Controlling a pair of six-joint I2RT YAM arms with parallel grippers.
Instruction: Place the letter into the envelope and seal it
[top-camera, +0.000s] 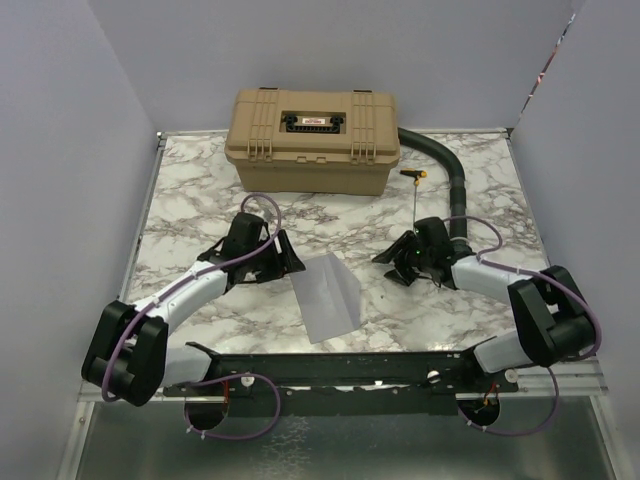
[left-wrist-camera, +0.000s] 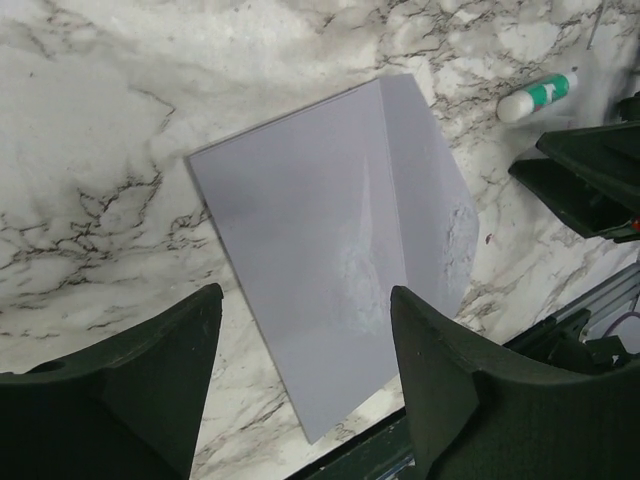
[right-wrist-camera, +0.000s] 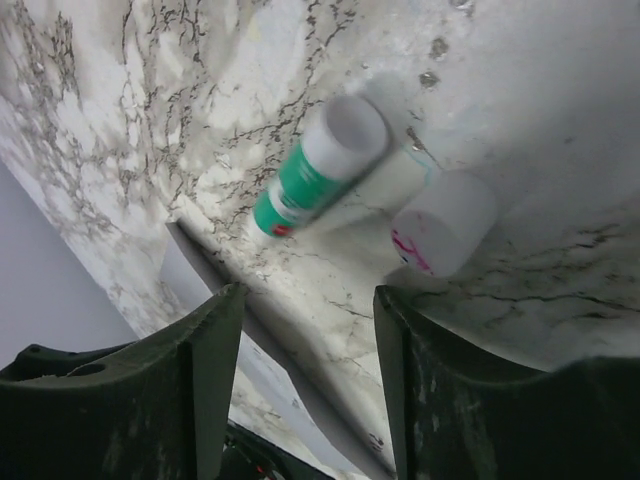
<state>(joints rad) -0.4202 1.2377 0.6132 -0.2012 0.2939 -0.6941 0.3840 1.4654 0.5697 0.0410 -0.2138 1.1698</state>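
Observation:
The grey-lavender envelope (top-camera: 329, 296) sits folded on the marble table between the two arms. In the left wrist view the envelope (left-wrist-camera: 320, 260) has a crease down its right side, and a whitish smear sits beside that crease. My left gripper (top-camera: 287, 262) hovers at its left edge, open and empty (left-wrist-camera: 305, 296). To the right of the envelope my right gripper (top-camera: 396, 262) stands open (right-wrist-camera: 308, 292) over a green-labelled glue stick (right-wrist-camera: 318, 168) and a white cap (right-wrist-camera: 445, 222), both on the table. The letter is out of view.
A tan hard case (top-camera: 315, 140) stands shut at the back of the table. A black corrugated hose (top-camera: 445, 170) curves in from the back right, with a thin yellow-tipped rod (top-camera: 415, 180) beside it. The glue stick (left-wrist-camera: 537, 96) lies just right of the envelope.

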